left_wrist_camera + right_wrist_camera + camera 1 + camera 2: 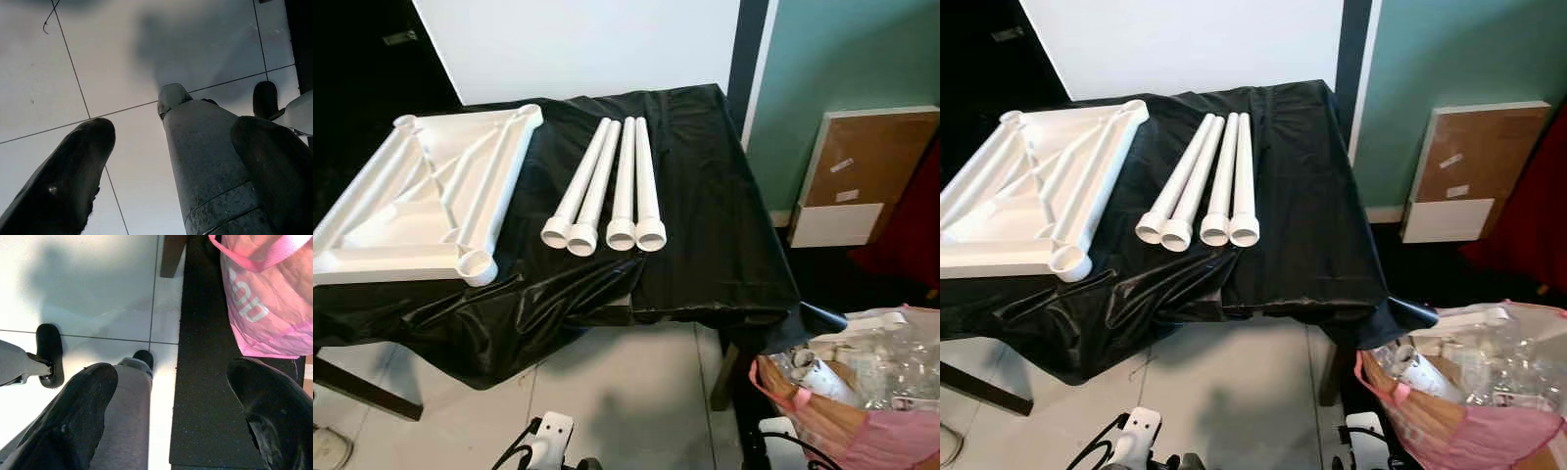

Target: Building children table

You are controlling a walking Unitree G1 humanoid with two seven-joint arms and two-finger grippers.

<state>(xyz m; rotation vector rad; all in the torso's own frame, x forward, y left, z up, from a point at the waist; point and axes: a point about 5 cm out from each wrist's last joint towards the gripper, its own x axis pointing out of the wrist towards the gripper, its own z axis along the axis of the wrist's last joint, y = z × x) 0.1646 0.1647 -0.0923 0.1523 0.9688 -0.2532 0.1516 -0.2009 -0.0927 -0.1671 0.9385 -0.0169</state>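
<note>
Black fingers of the left gripper (168,171) and the right gripper (173,416) are hanging spread and empty above the pale floor tiles (58,63), near the pink bag (264,298), so I judge the first reach is not yet begun. Farther off, four white table legs (605,186) are lying side by side on the black-draped table (705,245), open ends nearest, with the upturned white tabletop (421,191) to their left; a leg should probably be gripped mid-shaft and lined up square with the near corner socket (477,265).

You have the white plastic ribbed tabletop (421,191) lying underside up on the desk's left; just beside it, four white plastic tube legs (607,186) lie side by side, open ends toward you
</note>
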